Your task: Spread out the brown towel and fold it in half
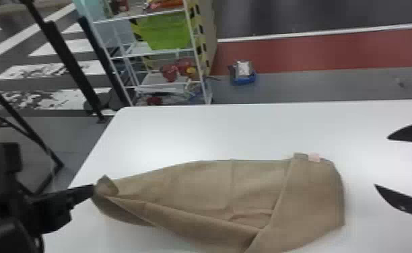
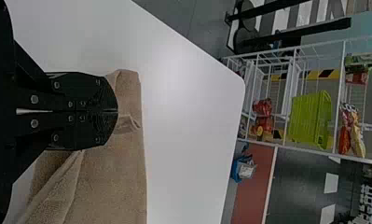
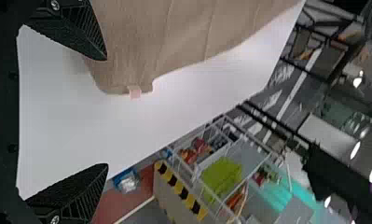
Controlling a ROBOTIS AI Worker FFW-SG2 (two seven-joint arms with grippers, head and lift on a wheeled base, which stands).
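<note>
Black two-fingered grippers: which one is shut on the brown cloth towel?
The left gripper, its fingers pinching the left end of the brown towel; the right gripper stands open, holding nothing.

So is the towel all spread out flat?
No, the towel is partly folded: a flap lies across its right end, and the left gripper pinches its left corner.
</note>
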